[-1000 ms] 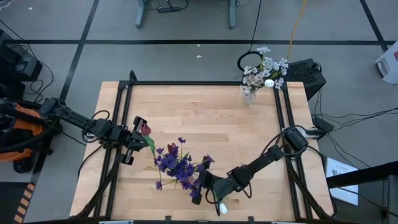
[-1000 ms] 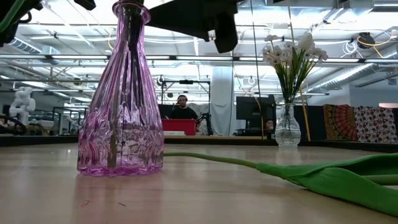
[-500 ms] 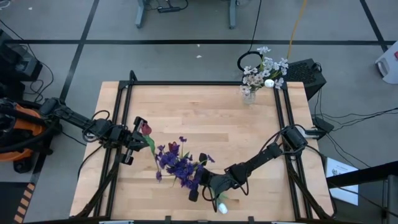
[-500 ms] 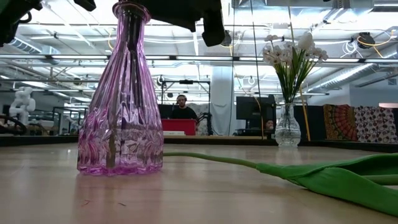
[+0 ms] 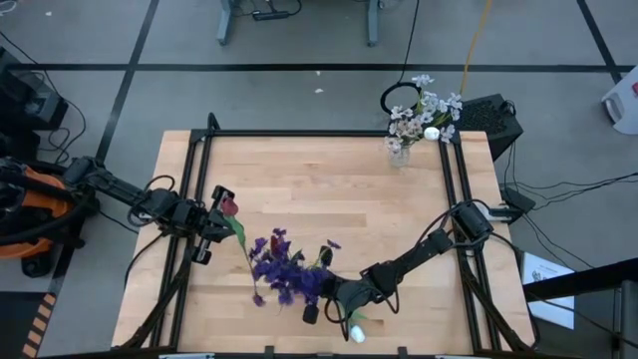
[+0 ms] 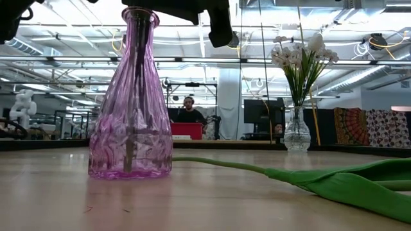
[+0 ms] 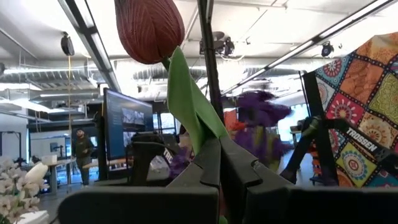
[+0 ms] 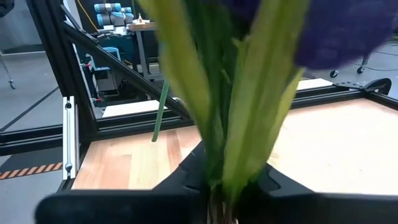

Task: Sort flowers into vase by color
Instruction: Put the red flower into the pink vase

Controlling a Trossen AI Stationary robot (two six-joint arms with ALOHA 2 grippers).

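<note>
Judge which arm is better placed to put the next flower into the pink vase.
Left, probably. The left gripper is shut on a dark red tulip, beside the purple flowers in the pink vase. The right gripper is shut on those purple stems, so it is occupied.

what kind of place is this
Probably a robotics lab or workshop: a wooden table in a black metal frame, ceiling ducts and strip lights behind, and a person at a workstation.

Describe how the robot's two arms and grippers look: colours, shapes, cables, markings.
Both arms are dark, slim and jointed, with black cables trailing near their bases. The left gripper and right gripper each have two flat black fingers. No markings are readable on them.
</note>
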